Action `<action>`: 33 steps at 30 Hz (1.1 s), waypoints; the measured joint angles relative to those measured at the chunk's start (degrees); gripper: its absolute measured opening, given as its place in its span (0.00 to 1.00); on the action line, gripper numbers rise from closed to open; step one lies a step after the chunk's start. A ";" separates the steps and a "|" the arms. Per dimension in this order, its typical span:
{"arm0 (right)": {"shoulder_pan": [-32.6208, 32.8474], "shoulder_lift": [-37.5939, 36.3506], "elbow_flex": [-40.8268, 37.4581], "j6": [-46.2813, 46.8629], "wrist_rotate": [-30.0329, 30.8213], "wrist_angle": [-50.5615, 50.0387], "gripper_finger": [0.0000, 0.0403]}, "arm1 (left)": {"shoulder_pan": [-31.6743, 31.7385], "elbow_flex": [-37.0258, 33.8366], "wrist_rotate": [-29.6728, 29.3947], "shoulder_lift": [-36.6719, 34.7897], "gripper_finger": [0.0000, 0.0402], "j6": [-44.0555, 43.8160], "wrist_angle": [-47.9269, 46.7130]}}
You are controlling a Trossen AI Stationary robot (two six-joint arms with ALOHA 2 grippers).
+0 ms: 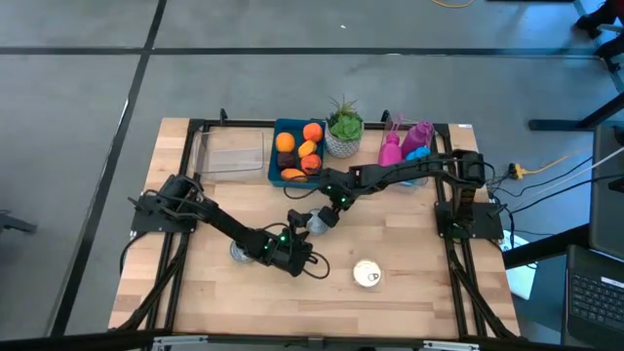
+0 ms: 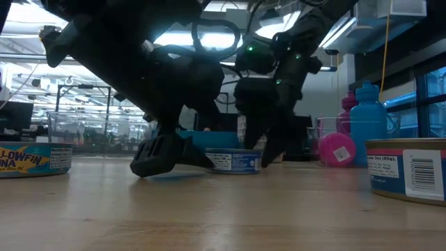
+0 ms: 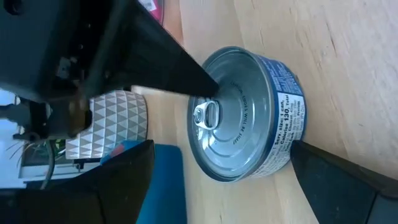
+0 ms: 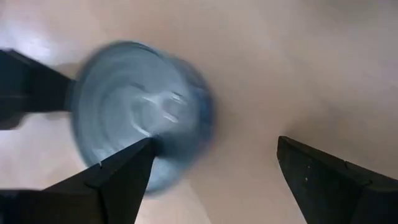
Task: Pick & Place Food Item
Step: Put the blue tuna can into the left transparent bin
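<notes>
Standing upright mid-table, the tuna can point(image 3: 245, 113) shows its pull-tab lid upward; its short axis is vertical. Right gripper point(image 1: 310, 226) hovers above with fingers apart; left gripper point(image 1: 294, 261) waits nearby, fingers spread.

A potted plant point(image 1: 343, 129), pink bottles point(image 1: 400, 144) and a clear container point(image 1: 232, 154) line the table's far edge.

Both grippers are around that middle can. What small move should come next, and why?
Probably the right gripper should shift sideways to centre on the can: its open fingers sit off-centre, one fingertip over the lid. The left gripper, open, lies low beside the same can.
</notes>
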 joint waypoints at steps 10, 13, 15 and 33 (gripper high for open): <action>1.57 0.01 -0.07 -0.14 -4.80 10.29 0.85 | 0.02 0.00 0.25 0.00 0.90 -0.42 0.50; 1.57 0.01 -0.08 -0.21 -6.47 12.84 0.85 | 0.00 0.02 1.22 0.00 0.90 -0.78 0.57; 1.59 0.01 -0.06 -0.27 -7.87 13.42 0.85 | -0.05 0.02 2.10 0.00 0.90 -1.95 0.40; 4.55 -2.34 0.03 2.28 -13.33 20.13 0.85 | -0.52 0.07 2.90 0.00 0.90 -6.19 -1.78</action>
